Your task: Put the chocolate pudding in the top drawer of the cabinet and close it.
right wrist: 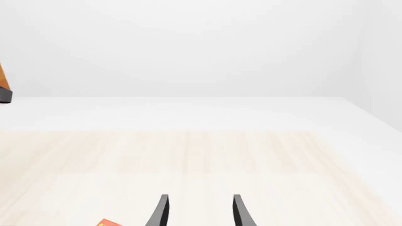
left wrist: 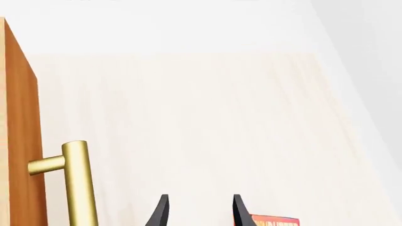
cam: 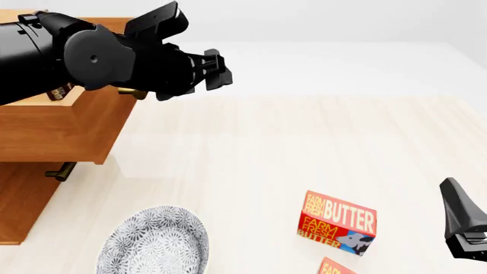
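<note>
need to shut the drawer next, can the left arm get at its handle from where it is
Probably yes: the left gripper hangs open just beside the top drawer, and its handle stands next to the fingertips with nothing between them.

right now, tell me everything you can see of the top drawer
The top drawer is light-brown wood, a deep box pulled out from the cabinet at the front view's left, standing open. Its brass bar handle sits on short posts off the drawer front; in the front view it is mostly hidden behind the left arm. A small dark box corner shows inside by the rim, too hidden to identify. The left tool, open, sits just past the handle, not gripping it. A second handle shows below.
</note>
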